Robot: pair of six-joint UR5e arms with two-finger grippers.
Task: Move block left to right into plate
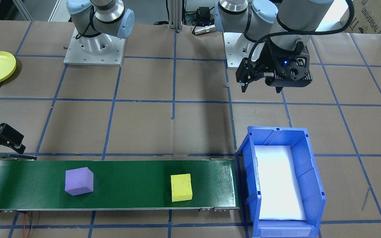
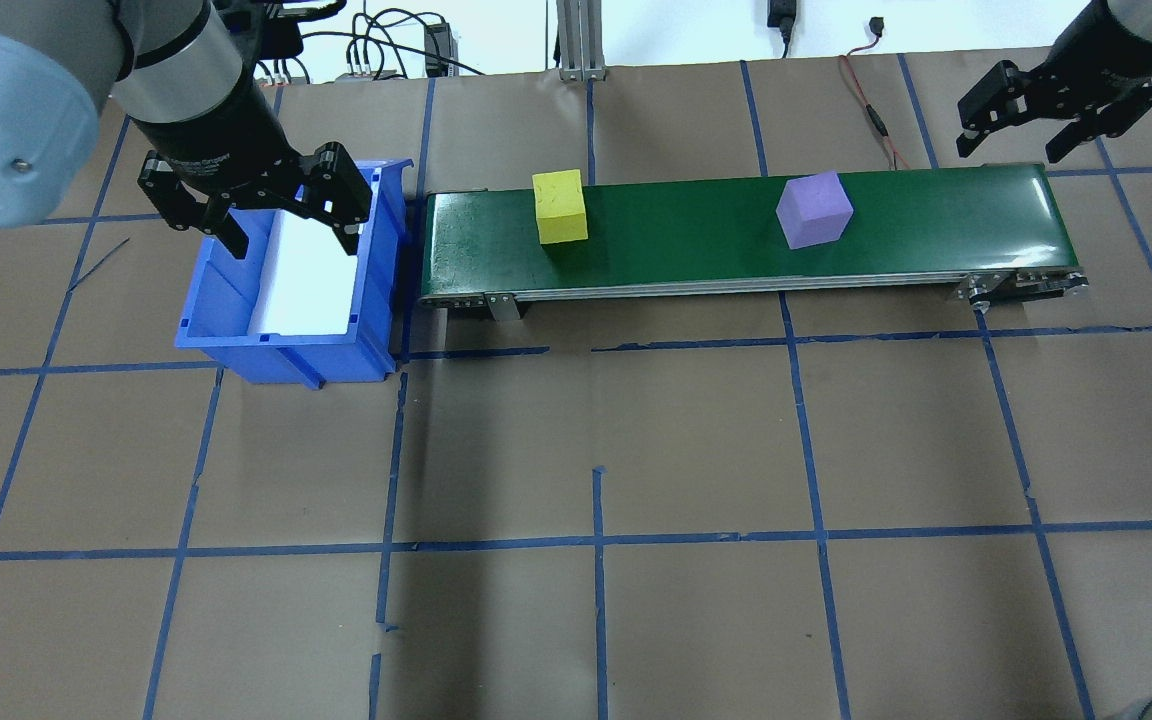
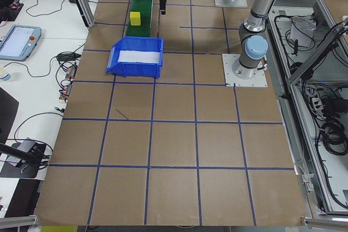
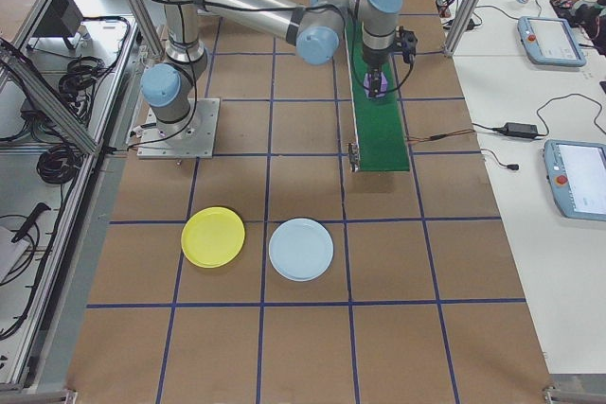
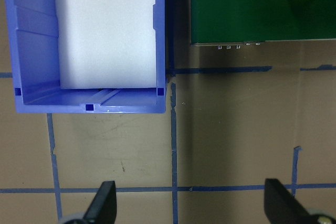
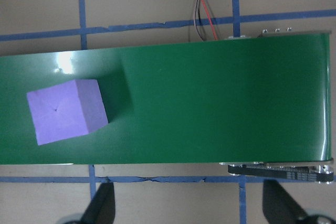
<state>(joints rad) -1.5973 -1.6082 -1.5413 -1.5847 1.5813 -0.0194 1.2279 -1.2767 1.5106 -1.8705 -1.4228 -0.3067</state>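
Observation:
A yellow block (image 2: 560, 206) and a purple block (image 2: 814, 209) rest on the green conveyor belt (image 2: 696, 235). The purple block (image 6: 66, 110) sits left of centre in the right wrist view. My right gripper (image 2: 1014, 150) hovers open and holds nothing, near the belt's right end, apart from the purple block. My left gripper (image 2: 261, 205) hangs open over the table beside the blue bin (image 2: 236, 335), also holding nothing. A yellow plate (image 4: 213, 237) and a light blue plate (image 4: 301, 249) lie on the table past the belt's right end.
The blue bin (image 1: 313, 185) with a white liner stands against the belt's left end. Red wires (image 2: 871, 110) run behind the belt. Both arm bases (image 1: 94, 46) stand at the robot's side of the brown, blue-taped table.

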